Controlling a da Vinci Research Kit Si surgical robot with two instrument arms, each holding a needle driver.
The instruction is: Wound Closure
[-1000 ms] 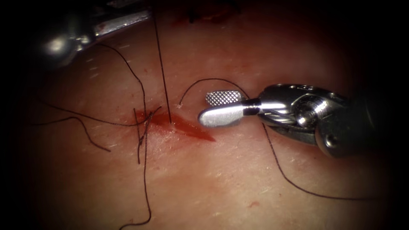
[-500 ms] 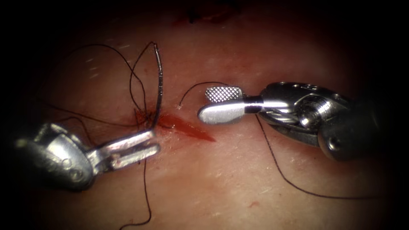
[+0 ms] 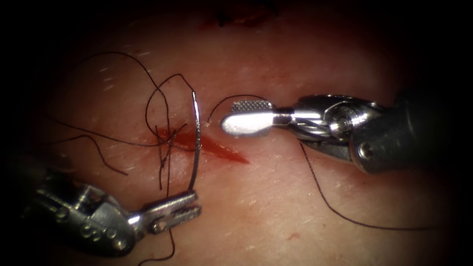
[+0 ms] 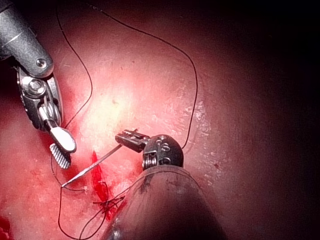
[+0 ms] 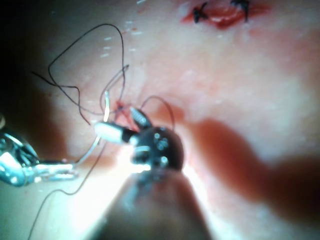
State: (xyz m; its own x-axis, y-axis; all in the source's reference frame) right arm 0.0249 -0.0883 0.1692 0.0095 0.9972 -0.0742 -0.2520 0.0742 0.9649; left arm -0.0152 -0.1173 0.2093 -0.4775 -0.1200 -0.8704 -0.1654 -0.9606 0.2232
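My left tool [image 3: 196, 204] comes in from the lower left, shut on the curved needle [image 3: 197, 138] at the end away from the thread. The needle stands free above the tissue [image 3: 276, 207], crossing the left part of the red cut [image 3: 221, 149]. Thread [image 3: 157, 93] loops from the needle's upper end. My right tool [image 3: 230, 115] hovers just right of the needle, open and holding nothing. A thread strand [image 3: 236, 96] arcs behind it. The left wrist view shows the left tool [image 4: 121, 138] gripping the needle [image 4: 92, 170] beside the right tool [image 4: 64, 156].
A knot [image 3: 167, 135] with cut thread ends sits at the cut's left end. Loose thread [image 3: 340, 212] trails across the tissue to the right. A second, stitched cut [image 5: 220, 15] lies farther back.
The left tool swung from the upper left down to the lower left, carrying the needle toward the front. The taut thread slackened into loops. The right tool edged left, jaws still open.
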